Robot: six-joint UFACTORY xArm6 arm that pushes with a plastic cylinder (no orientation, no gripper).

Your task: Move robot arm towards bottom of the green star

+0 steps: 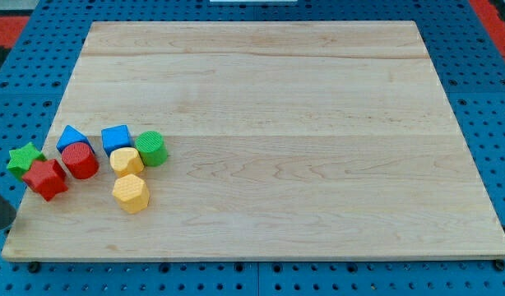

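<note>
The small green plastic star block (25,157) sits at the far left edge of the wooden board (269,123), touching the red star-shaped block (46,178) just below it. My tip doesn't clearly show here, so I can't tell its state. The star looks light, rigid and easy to slide, so I'd approach gently from above.

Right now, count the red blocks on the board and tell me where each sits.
2. The red star-like block lies at the board's left edge, just below the green star. The red cylinder sits to its right, below a blue block. None looks hidden.
</note>
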